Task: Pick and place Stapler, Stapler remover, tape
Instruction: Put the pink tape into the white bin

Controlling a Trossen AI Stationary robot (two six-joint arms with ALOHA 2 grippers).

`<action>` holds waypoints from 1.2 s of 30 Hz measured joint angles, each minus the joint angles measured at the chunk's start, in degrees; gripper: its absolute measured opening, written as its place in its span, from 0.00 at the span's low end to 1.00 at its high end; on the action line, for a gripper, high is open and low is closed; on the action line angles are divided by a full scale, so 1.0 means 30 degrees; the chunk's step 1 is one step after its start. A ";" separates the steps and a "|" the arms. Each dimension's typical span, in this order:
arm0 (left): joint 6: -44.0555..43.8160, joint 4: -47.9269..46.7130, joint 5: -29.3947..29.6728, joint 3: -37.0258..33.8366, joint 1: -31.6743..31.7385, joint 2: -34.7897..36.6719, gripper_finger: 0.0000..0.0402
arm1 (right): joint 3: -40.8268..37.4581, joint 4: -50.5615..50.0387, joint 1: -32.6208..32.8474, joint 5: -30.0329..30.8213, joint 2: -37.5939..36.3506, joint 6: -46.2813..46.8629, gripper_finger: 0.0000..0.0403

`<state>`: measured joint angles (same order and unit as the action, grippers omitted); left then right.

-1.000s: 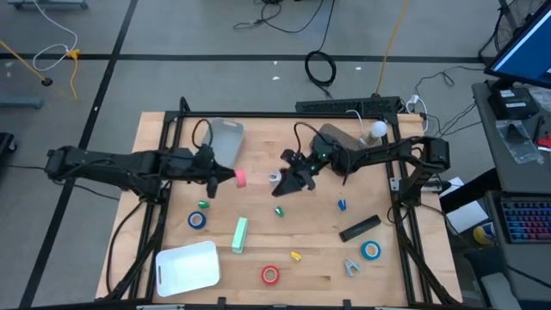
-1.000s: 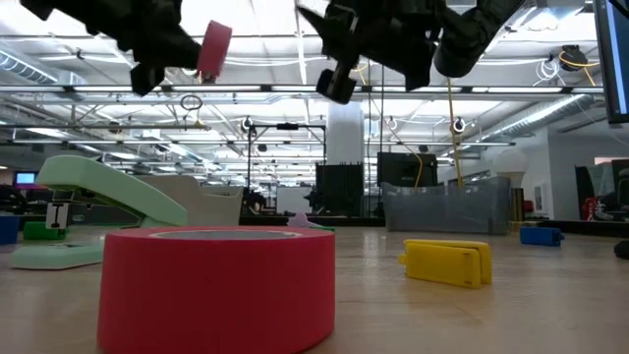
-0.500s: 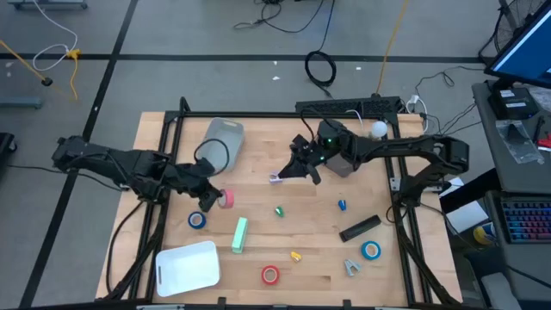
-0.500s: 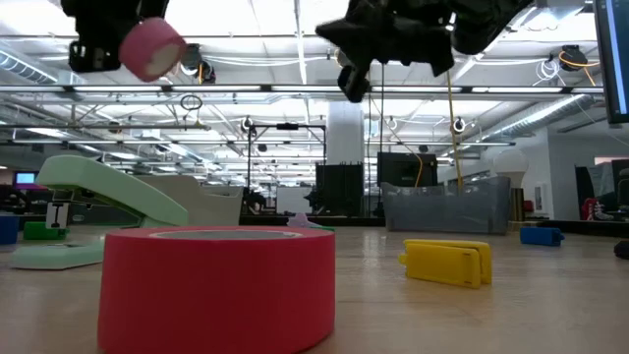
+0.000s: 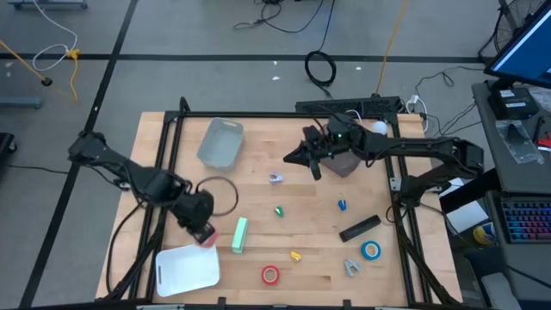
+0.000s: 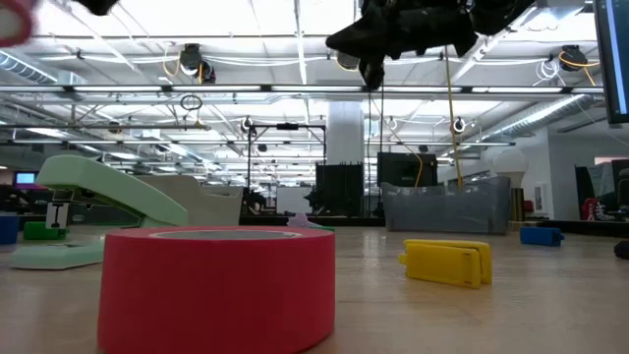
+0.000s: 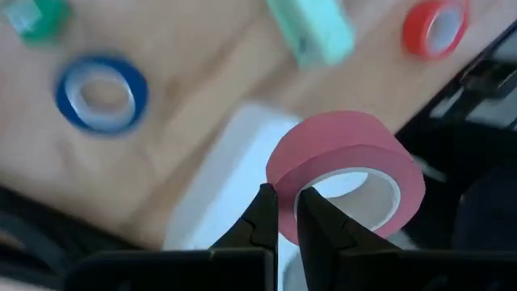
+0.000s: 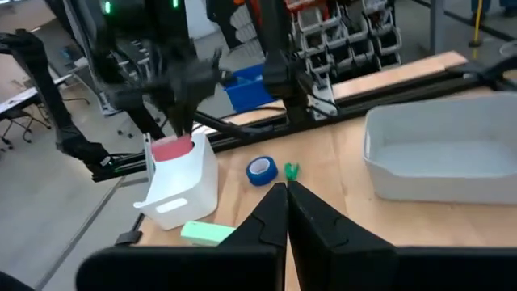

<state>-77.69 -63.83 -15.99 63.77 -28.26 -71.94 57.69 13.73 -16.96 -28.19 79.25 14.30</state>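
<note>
Pink tape (image 7: 346,174) in left end effector (image 7: 287,212)

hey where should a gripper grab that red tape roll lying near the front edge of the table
The red tape roll lies flat with its hole facing up. Probably best to come straight down from above, one finger in the core and one outside, pinching the ring wall, as the left gripper holds the pink roll.

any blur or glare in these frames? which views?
Left wrist view: background table smeared by motion, blue tape and white tray soft; pink tape in the left gripper sharper. Low view: red tape looms large up close, ceiling lights bright. High view: evenly lit.
</note>
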 joint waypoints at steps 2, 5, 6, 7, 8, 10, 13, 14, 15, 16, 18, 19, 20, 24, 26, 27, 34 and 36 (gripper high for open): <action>-0.1279 -0.0309 -0.0923 0.0000 -0.1193 -0.0475 0.05 | 0.0000 0.0116 -0.0069 -0.0013 -0.0069 -0.0017 0.00; -0.3449 -0.0805 -0.1159 -0.0007 -0.3073 -0.0861 0.05 | 0.0000 -0.0022 -0.0119 -0.0015 -0.0016 -0.0027 0.00; -0.4178 -0.0835 -0.1110 -0.0007 -0.3661 -0.0971 0.05 | 0.0000 -0.0019 -0.0122 -0.0013 -0.0011 -0.0063 0.00; -0.4853 -0.0877 -0.0999 -0.0007 -0.4227 -0.1069 0.05 | 0.0000 0.0008 -0.0114 -0.0024 -0.0025 -0.0077 0.00; -0.5467 -0.0915 -0.0751 -0.0007 -0.4791 -0.1157 0.05 | 0.0000 0.0048 -0.0114 -0.0028 -0.0044 -0.0082 0.00; -0.6410 -0.0908 -0.0493 -0.0007 -0.5720 -0.1328 0.05 | 0.0000 0.0044 -0.0107 -0.0043 -0.0045 -0.0084 0.00; -0.6793 -0.1239 -0.0196 -0.0007 -0.6833 -0.1852 0.05 | 0.0000 0.0033 -0.0107 -0.0035 -0.0033 -0.0062 0.00; -0.6719 -0.1429 -0.0206 -0.0007 -0.7116 -0.2075 0.05 | 0.0000 0.0040 -0.0107 -0.0035 -0.0033 -0.0062 0.00; -0.6608 -0.1689 -0.0253 -0.0007 -0.7361 -0.2321 0.05 | 0.0000 0.0047 -0.0107 -0.0035 -0.0040 -0.0055 0.00; -0.6579 -0.1978 -0.0305 -0.0007 -0.7574 -0.2596 0.05 | 0.0000 0.0040 -0.0107 -0.0035 -0.0034 -0.0038 0.00; -0.6450 -0.2389 -0.0306 -0.0007 -0.7921 -0.3135 0.05 | 0.0000 0.0025 -0.0107 -0.0021 -0.0033 -0.0026 0.00; -0.6198 -0.2365 -0.0311 -0.0007 -0.8022 -0.3359 0.05 | 0.0000 0.0036 -0.0107 -0.0004 -0.0033 0.0001 0.00; -0.5855 -0.2218 -0.0318 -0.0007 -0.8086 -0.3564 0.05 | 0.0000 0.0047 -0.0107 0.0008 -0.0033 0.0102 0.00; -0.4283 -0.1784 -0.0320 -0.0007 -0.8318 -0.4475 0.05 | 0.0000 0.0040 -0.0107 0.0079 -0.0033 0.0462 0.00; -0.3555 -0.1821 -0.0321 -0.0007 -0.8385 -0.4811 0.05 | 0.0000 0.0052 -0.0107 0.0516 -0.0033 0.0496 0.00; -0.3117 -0.1768 -0.0321 -0.0007 -0.8425 -0.4984 0.05 | 0.0000 0.0047 -0.0107 0.0530 -0.0033 0.0499 0.00; 0.0248 -0.1649 -0.0510 -0.0007 -0.8642 -0.6060 0.06 | 0.0000 0.0098 -0.0107 0.0533 -0.0033 0.0725 0.00; 0.1284 -0.1649 -0.0539 -0.0007 -0.8793 -0.6428 0.07 | 0.0000 0.0120 -0.0107 0.0533 -0.0033 0.0723 0.00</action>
<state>-73.84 -68.78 -17.61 63.75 -54.64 -91.23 57.69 14.09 -17.28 -26.59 79.15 16.47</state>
